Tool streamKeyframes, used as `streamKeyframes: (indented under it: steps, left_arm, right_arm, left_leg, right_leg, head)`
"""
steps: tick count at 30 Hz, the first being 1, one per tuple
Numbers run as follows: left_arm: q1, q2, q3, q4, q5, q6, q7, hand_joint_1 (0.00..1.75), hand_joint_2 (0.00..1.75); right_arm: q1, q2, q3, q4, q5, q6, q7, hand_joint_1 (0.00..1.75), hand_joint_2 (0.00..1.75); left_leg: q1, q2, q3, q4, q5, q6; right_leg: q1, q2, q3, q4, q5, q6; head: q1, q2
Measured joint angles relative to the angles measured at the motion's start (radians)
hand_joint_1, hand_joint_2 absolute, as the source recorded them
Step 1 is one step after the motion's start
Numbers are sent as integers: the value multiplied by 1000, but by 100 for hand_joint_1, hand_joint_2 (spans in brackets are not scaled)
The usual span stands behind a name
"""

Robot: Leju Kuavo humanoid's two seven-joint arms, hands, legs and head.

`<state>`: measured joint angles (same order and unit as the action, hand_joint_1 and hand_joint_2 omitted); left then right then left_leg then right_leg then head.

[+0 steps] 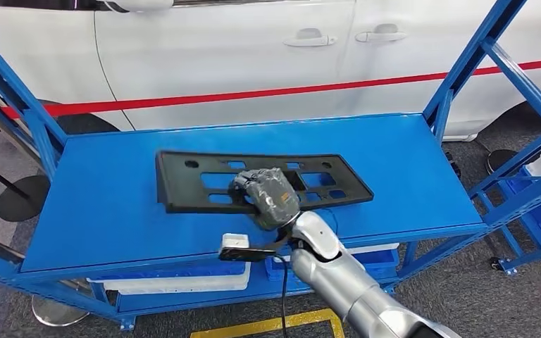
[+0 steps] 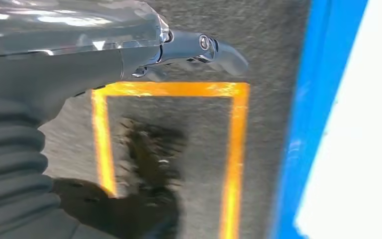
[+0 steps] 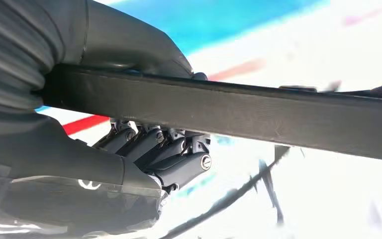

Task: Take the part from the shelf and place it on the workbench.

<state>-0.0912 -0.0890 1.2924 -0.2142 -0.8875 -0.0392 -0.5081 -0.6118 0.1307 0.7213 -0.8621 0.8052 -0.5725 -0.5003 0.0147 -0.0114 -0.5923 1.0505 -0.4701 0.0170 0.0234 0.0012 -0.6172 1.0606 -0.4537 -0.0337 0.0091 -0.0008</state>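
Reaching up from the near edge, the silver right arm (image 1: 345, 278) ends in a right hand (image 1: 268, 197) wrapped in a grey ribbed cover, and that hand grips the near long edge of the part (image 1: 204, 179): in the right wrist view the dark fingers (image 3: 171, 154) curl under a flat matte black bar while the thick thumb sits on its other side. The part is a long, thin black plastic panel with rounded corners and several oblong and rectangular cut-outs, held up above the top shelf (image 1: 408, 169), a smooth blue-painted metal sheet in a blue frame of angled struts. A small white-backed camera is mounted on the right wrist. The left hand (image 2: 129, 55) hangs over rough grey floor (image 2: 189, 129) marked with a yellow taped rectangle (image 2: 234, 149); one shiny dark finger sticks out and nothing is in it, but how the others lie cannot be told. Beyond the shelf stands a glossy white car (image 1: 239, 49) with a red tape stretched in front of it.
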Motion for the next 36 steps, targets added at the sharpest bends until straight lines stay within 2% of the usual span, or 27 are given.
streamKeyframes:
  steps: [1,3,5,7,9,10,11,13,14,16,18,20,22,24,25,26,27,29,30,31,33,34,35,36]
  left_arm:
    - [0,-4,11,1,17,-19,-11,0,175]
    - [3,-8,27,1,35,-39,-25,0,175]
    - [6,-9,34,1,36,-43,-26,0,175]
    - [5,-9,37,1,22,-43,-11,0,175]
    - [6,-9,37,1,4,-41,21,0,175]
    - [9,-9,37,1,-4,-37,40,0,175]
    - [12,-9,36,1,-12,-31,58,0,175]
    - [18,-9,33,1,-33,-16,89,0,175]
    - [19,-9,30,1,-44,-9,102,0,175]
    - [21,-8,22,1,-62,5,126,0,175]
    - [23,-8,16,1,-72,15,143,0,175]
    - [24,-7,11,1,-76,19,153,0,175]
    - [22,-6,6,1,-79,23,167,0,175]
    - [21,-6,2,1,-84,29,185,0,175]
    - [21,-6,0,1,-87,33,195,0,175]
    - [20,-6,-1,1,-89,36,204,0,175]
    - [20,-6,-2,1,-92,40,213,0,175]
    - [19,-8,-4,2,-97,48,228,0,175]
    - [18,-9,-5,2,-97,52,234,0,175]
    - [18,-9,-6,2,-98,54,238,0,175]
    - [18,-10,-6,2,-99,56,244,0,175]
    - [19,-10,-7,2,-101,56,247,0,175]
    - [19,-10,-7,2,-102,56,249,0,175]
    - [19,-9,-8,2,-103,57,251,0,175]
  right_arm:
    - [18,-23,-39,-86,-107,34,-49,155,175]
    - [52,-63,-107,-244,-266,105,-98,155,175]
    - [81,-86,-155,-355,-354,159,-114,155,175]
    - [118,-107,-187,-456,-479,232,-145,155,175]
    - [165,-140,-215,-592,-659,357,-179,155,175]
    - [185,-156,-231,-662,-748,433,-189,155,175]
    - [201,-168,-248,-725,-825,511,-194,155,175]
    - [231,-181,-285,-837,-952,663,-197,155,175]
    - [245,-186,-303,-885,-1003,728,-199,155,175]
    - [268,-198,-332,-969,-1084,834,-202,155,175]
    - [285,-210,-352,-1031,-1130,888,-203,155,175]
    - [296,-222,-367,-1071,-1160,919,-197,155,175]
    - [298,-233,-375,-1091,-1208,961,-171,155,175]
    - [301,-243,-378,-1088,-1263,1002,-133,155,175]
    - [303,-248,-379,-1078,-1281,1018,-117,155,175]
    - [306,-251,-379,-1066,-1293,1032,-106,155,175]
    - [309,-254,-379,-1053,-1297,1044,-101,155,175]
    - [317,-259,-378,-1036,-1297,1062,-97,155,175]
    - [322,-262,-377,-1030,-1296,1069,-97,155,175]
    - [328,-265,-376,-1026,-1293,1074,-96,155,175]
    - [342,-271,-376,-1019,-1283,1077,-93,155,175]
    - [349,-272,-376,-1016,-1277,1077,-90,155,175]
    - [355,-274,-375,-1013,-1270,1078,-86,155,175]
    - [361,-275,-375,-1011,-1264,1080,-83,155,175]
  left_leg:
    - [3,0,0,-3,1,-2]
    - [4,1,6,-14,3,-10]
    - [0,4,11,-8,-10,-17]
    - [-1,7,-23,73,-62,-22]
    - [2,7,-82,197,-117,-29]
    - [5,8,-97,229,-121,-33]
    - [8,8,-96,226,-106,-36]
    - [13,9,-46,123,-41,-44]
    - [13,8,-18,67,-21,-44]
    - [10,6,6,15,-15,-32]
    - [7,5,3,17,-18,-14]
    - [9,5,2,14,-14,-3]
    - [10,6,1,12,-10,4]
    - [9,8,-3,12,-6,9]
    - [8,8,-5,12,-4,11]
    - [6,7,-6,12,-3,12]
    - [5,6,-7,12,-2,12]
    - [2,3,-8,11,2,11]
    - [2,1,-10,9,5,7]
    - [4,1,-12,8,9,2]
    - [8,1,-16,1,19,-11]
    - [8,2,-16,1,17,-16]
    - [6,3,-20,9,5,-20]
    - [5,4,-28,33,-19,-22]
  right_leg:
    - [5,-1,9,-20,2,-7]
    - [8,-2,20,-43,6,-14]
    - [-1,-4,44,-82,22,-12]
    - [-10,-7,58,-108,33,-6]
    - [-13,-10,55,-102,30,-3]
    - [-14,-12,52,-95,25,1]
    - [-17,-11,50,-87,20,5]
    - [-24,-9,48,-63,4,18]
    - [-25,-8,44,-48,-6,26]
    - [-24,-8,33,-25,-18,39]
    - [-24,-7,26,-18,-19,45]
    - [-27,-6,19,0,-35,54]
    - [-31,-5,-16,81,-87,65]
    - [-33,-5,-70,202,-147,72]
    - [-34,-5,-84,237,-156,73]
    - [-35,-5,-83,239,-148,70]
    - [-34,-4,-61,202,-122,65]
    - [-27,-1,12,67,-62,45]
    - [-22,0,38,13,-43,35]
    - [-17,2,52,-19,-33,28]
    - [-11,2,51,-32,-25,22]
    - [-14,-1,52,-43,-16,20]
    - [-17,-4,54,-56,-6,16]
    - [-21,-8,54,-68,5,12]
  head:
    - [-1,0]
    - [-1,0]
    - [-1,0]
    - [-3,0]
    - [-5,0]
    - [-5,0]
    - [-5,0]
    - [-5,0]
    - [-5,0]
    - [-7,0]
    - [-8,0]
    - [-7,0]
    - [-5,0]
    - [-5,0]
    - [-5,0]
    - [-5,0]
    - [-5,0]
    - [-6,0]
    - [-6,0]
    - [-6,0]
    - [-5,0]
    - [-6,0]
    - [-6,0]
    - [-7,0]
